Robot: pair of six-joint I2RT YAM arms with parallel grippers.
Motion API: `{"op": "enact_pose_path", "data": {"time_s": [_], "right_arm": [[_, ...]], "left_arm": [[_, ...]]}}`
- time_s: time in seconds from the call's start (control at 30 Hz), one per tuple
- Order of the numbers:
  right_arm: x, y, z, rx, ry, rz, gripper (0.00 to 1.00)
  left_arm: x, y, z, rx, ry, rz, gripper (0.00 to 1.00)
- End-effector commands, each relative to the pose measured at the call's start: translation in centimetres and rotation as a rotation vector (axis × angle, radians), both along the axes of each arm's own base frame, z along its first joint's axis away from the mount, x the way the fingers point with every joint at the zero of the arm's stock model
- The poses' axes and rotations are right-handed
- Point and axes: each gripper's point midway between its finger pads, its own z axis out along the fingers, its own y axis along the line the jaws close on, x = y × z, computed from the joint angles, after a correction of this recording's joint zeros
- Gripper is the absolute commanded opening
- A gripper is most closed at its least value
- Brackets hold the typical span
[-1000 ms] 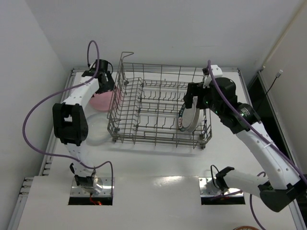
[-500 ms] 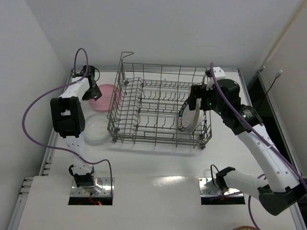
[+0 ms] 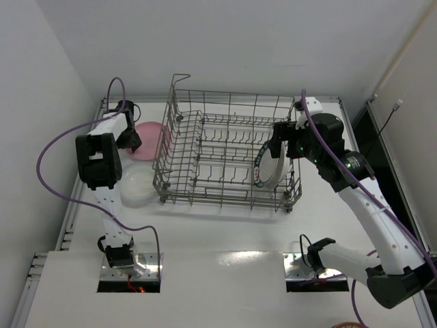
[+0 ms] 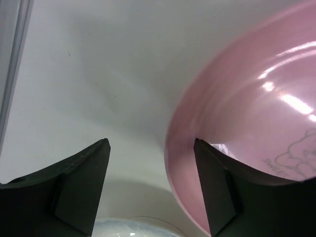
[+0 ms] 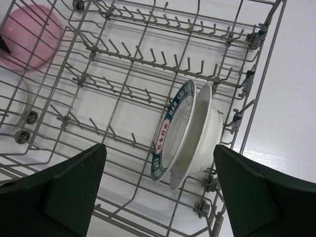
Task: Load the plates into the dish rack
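Top external view: shows the dish rack in the middle of the table; shows two plates up on edge at its right end, the teal-rimmed plate and the standing white plate, close side by side; shows the pink plate on the table just outside the rack's left side, toward the far corner; shows the flat white plate on the table too, left of the rack and nearer the arm bases. Left wrist view: shows the left gripper open and low over the table, with the pink plate's edge between its fingers; cannot tell if either finger touches it. Right wrist view: shows the right gripper open wide above the rack, holding nothing, looking down on the two standing plates.
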Motion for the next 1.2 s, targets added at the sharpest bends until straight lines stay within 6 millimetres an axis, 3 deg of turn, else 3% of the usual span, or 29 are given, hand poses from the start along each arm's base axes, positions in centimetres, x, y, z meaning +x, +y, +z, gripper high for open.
{"op": "enact_pose_path", "data": {"time_s": [0.0,0.13,0.23,0.37,0.5,0.77,0.87,0.97,1.03,1.17], "right_arm": [[0.4,0.1,1.4,0.020,-0.061,0.012,0.89],[0.4,-0.1,1.0,0.020,-0.052,0.010,0.89],[0.5,-0.4,1.0,0.012,-0.054,0.005,0.89],[0.5,-0.6,0.5,0.012,-0.043,0.004,0.89],[0.6,-1.3,0.4,0.003,-0.045,-0.012,0.89],[0.6,-1.6,0.4,0.024,-0.048,-0.004,0.89],[0.6,-1.7,0.5,0.027,-0.047,-0.005,0.89],[0.6,-1.5,0.5,0.031,-0.046,0.003,0.89],[0.6,-1.7,0.5,0.035,-0.045,0.002,0.89],[0.6,-1.9,0.1,0.036,-0.035,-0.001,0.89]], "left_arm": [[-0.3,1.2,-0.6,0.009,0.028,0.012,0.65],[-0.9,3.4,-0.4,-0.015,0.011,0.071,0.56],[-1.7,5.1,-0.5,-0.027,0.014,0.122,0.56],[-2.7,7.3,0.0,-0.040,-0.008,0.196,0.43],[-2.3,7.3,0.8,-0.066,-0.049,0.204,0.43],[0.7,4.1,4.7,-0.102,-0.174,0.118,0.62],[1.7,2.3,7.8,-0.052,-0.230,0.082,0.72],[3.4,-0.3,11.5,0.012,-0.300,0.010,0.89],[4.6,-3.2,13.4,0.047,-0.328,-0.077,0.89],[6.1,-6.3,13.7,0.115,-0.297,-0.162,0.92]]}}
